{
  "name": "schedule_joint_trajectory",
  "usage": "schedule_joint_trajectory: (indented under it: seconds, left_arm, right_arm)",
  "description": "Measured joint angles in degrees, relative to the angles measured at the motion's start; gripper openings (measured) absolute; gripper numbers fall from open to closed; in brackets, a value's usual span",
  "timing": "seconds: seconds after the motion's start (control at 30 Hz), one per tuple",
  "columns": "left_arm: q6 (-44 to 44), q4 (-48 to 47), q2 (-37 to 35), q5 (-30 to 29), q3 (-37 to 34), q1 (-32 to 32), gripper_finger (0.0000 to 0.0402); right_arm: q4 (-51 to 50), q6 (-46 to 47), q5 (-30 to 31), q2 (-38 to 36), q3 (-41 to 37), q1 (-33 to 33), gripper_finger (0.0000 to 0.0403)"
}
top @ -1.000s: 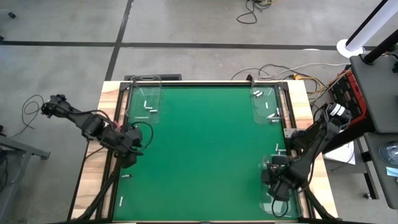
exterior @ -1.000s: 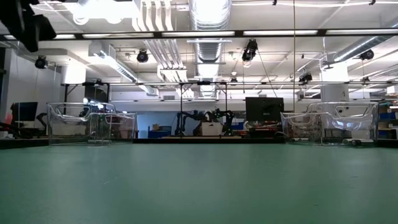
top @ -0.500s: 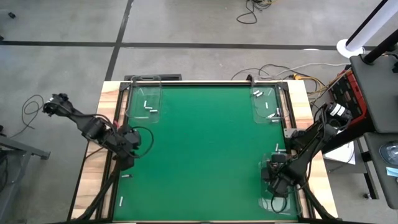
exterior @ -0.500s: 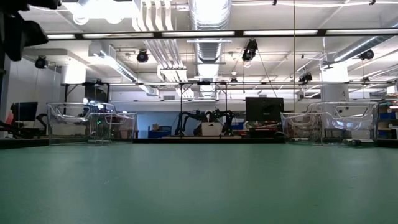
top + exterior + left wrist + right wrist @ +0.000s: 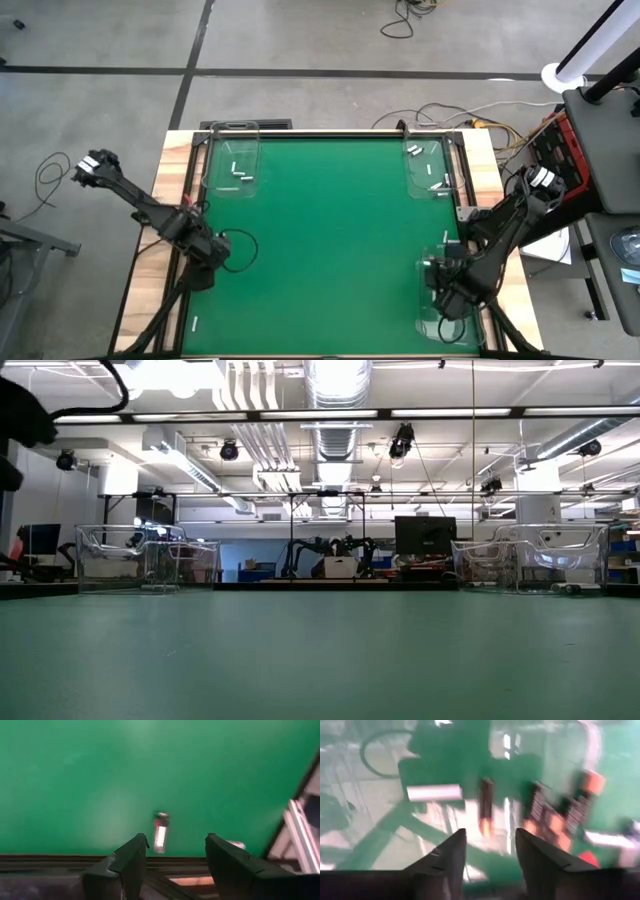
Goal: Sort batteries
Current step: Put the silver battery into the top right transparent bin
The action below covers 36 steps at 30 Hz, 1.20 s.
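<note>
The left gripper (image 5: pixel 207 262) is low over the mat's (image 5: pixel 330 240) left edge, about midway along it, fingers (image 5: pixel 131 857) apart with nothing between them. In the left wrist view a whitish battery (image 5: pixel 160 833) with a red band lies on the green just ahead of the open fingers, not touching either, and a second one (image 5: pixel 233 844) lies near the mat's edge beside a metal rail (image 5: pixel 300 834). From above, one battery (image 5: pixel 201 283) lies just below the gripper at the left edge, and another (image 5: pixel 194 323) near the near-left corner.

The right gripper (image 5: pixel 444 285) is over the clear tray (image 5: pixel 447 330) at the near-right corner, fingers (image 5: pixel 445 855) spread and empty. Its wrist view looks down through shiny plastic onto a whitish battery (image 5: pixel 434 792) and a dark one (image 5: pixel 486 800), both ahead of the fingers; further dark and orange shapes beside them are too blurred to name.

The far-left tray (image 5: pixel 232 160) holds three whitish batteries (image 5: pixel 238 174). The far-right tray (image 5: pixel 431 168) holds several more (image 5: pixel 437 187). In the low view both far trays stand on the mat, and a dark part of an arm (image 5: pixel 22 420) shows at the upper left
</note>
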Motion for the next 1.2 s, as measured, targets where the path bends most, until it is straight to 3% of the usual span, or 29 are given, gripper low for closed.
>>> schedule_joint_trajectory:
  seconds: [0.07, 0.2, 0.33, 0.5, 0.83, 1.2]
  left_arm:
    - [-0.75, 1.50, 2.36, 0.29, 0.79, -2.97, 0.0177]
    - [-1.84, 1.86, 6.56, -5.27, 3.33, -9.87, 0.0164]
    - [-4.58, 2.11, 9.23, -8.23, 3.73, -15.65, 0.0158]
    - [-7.31, 7.14, 11.99, -8.52, 1.97, -19.90, 0.0157]
    - [-10.46, 9.21, 21.15, -8.86, -1.91, -20.23, 0.0156]
    - [-16.38, 16.51, 22.90, -10.65, -4.86, -20.25, 0.0150]
  right_arm:
    - [-7.69, 0.60, 0.00, 0.00, 5.72, 0.00, 0.0205]
    - [-17.99, 4.64, 4.40, -0.08, 17.01, 0.00, 0.0215]
    - [-21.72, 9.16, 15.46, -0.11, 24.81, 0.00, 0.0212]
    - [-21.70, 10.22, 28.95, -0.11, 28.60, -0.73, 0.0204]
    - [-21.47, 10.24, 29.72, -0.02, 29.49, -2.16, 0.0186]
    - [-21.23, 11.05, 29.73, -0.02, 31.16, -2.19, 0.0168]
